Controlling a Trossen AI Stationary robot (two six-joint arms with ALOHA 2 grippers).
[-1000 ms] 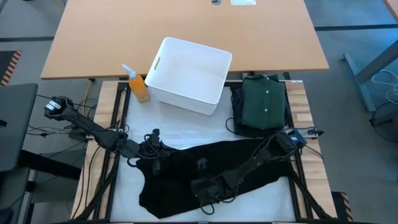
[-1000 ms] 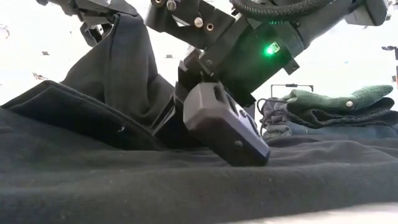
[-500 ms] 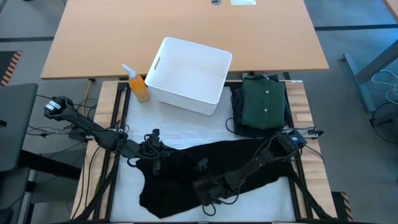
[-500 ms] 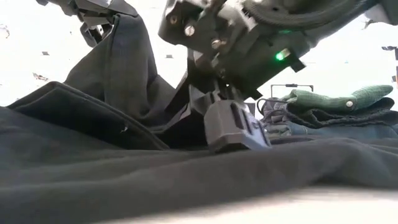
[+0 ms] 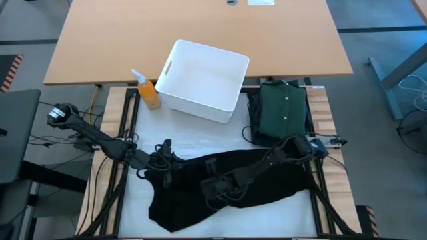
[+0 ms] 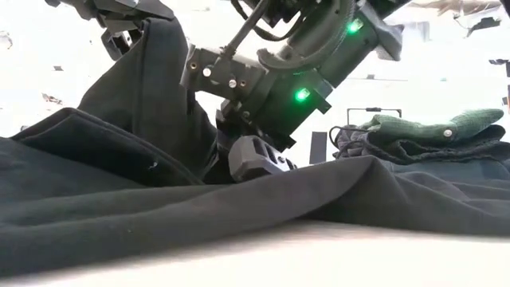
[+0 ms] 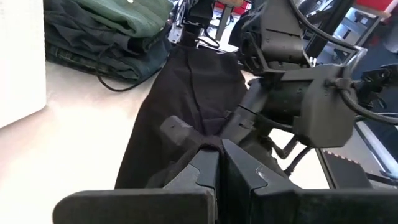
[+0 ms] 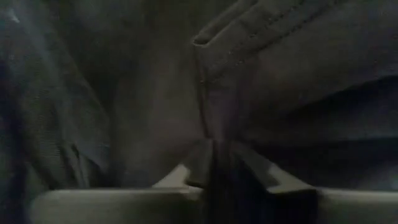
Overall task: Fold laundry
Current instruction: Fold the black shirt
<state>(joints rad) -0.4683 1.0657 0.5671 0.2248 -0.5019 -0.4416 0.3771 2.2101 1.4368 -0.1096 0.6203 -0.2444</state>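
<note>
My left gripper (image 5: 165, 162) is pressed together on the upper left corner of the soft black garment (image 5: 267, 175), holding a pinch of cloth raised off the white table top (image 5: 193, 148); the low view shows the fabric hanging from it in a steep fold. My right gripper (image 5: 215, 189) sits low on the middle of the same garment, just beside the left one, and its wrist view shows both fingers closed on a ridge of dark cloth with a stitched hem running into the gap. The garment lies spread across the near half of the table, its long axis running crosswise from my left side up toward my right, so most of the loose cloth lies to the right of both grippers. It looks limp, thick and creased, bunched at the left. The folded dark green buttoned shirt (image 5: 283, 111) rests on other dark clothing at the far right, well apart.
</note>
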